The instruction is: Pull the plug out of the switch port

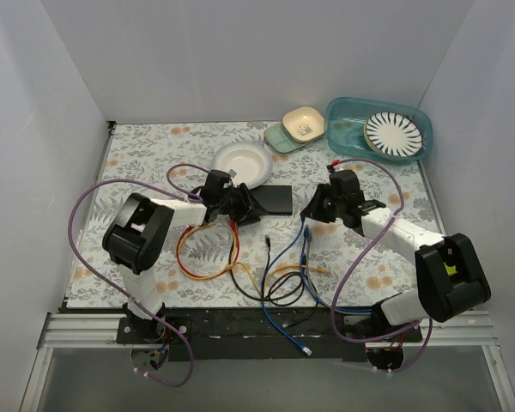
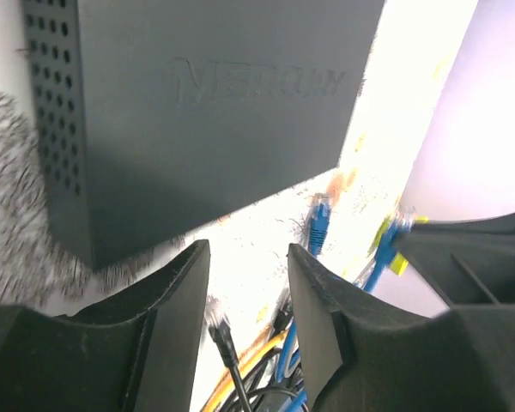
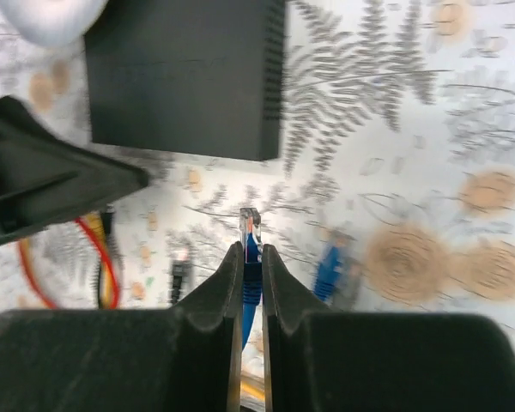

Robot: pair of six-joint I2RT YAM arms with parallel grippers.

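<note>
The plug (image 3: 250, 225) hangs apart from the switch (image 1: 279, 199), so the pull appears complete and only setting the plug down seems left. The switch lies flat at mid-table. The right gripper (image 3: 251, 253) reaches in at 3 o'clock of the switch with its fingers clamped on the plug. The left gripper (image 2: 249, 253) points in at 9 o'clock, fingers apart and holding nothing.

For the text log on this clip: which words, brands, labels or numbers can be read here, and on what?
One embossed word on the top face of the switch, left wrist view: blurred but seen upright, most likely MERCURY.
No other text, label or number shows in any view.
</note>
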